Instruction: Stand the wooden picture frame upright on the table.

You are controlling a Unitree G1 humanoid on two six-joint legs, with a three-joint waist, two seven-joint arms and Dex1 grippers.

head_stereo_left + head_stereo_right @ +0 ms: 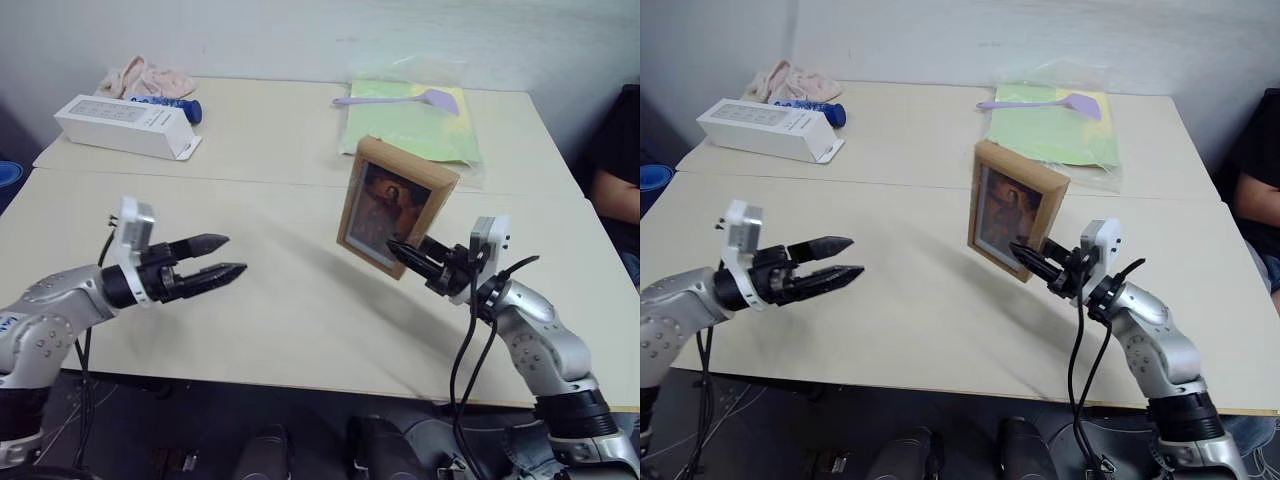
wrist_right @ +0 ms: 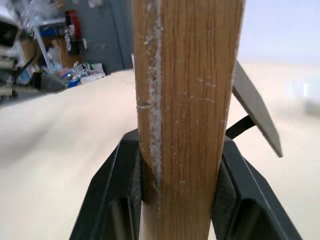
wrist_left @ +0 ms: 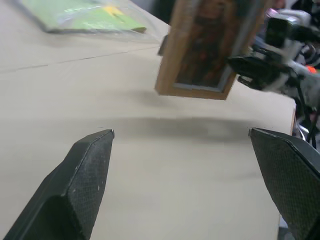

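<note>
The wooden picture frame (image 1: 395,205) hangs a little above the table (image 1: 300,330), upright but slightly tilted, its dark portrait facing me. My right gripper (image 1: 395,248) is shut on its lower right edge. In the right wrist view the two fingers (image 2: 117,175) clamp the light-wood edge (image 2: 182,100), and the easel stand (image 2: 255,107) juts out behind. My left gripper (image 1: 235,254) is open and holds nothing, level over the table well left of the frame. The left wrist view looks between its fingertips (image 3: 95,155) at the frame (image 3: 207,50).
At the back left lie a long white box (image 1: 125,125), a blue object (image 1: 180,108) and a pink cloth (image 1: 150,75). A green plastic bag (image 1: 410,125) with a purple spatula (image 1: 400,98) lies behind the frame. A person (image 1: 615,170) sits at the right edge.
</note>
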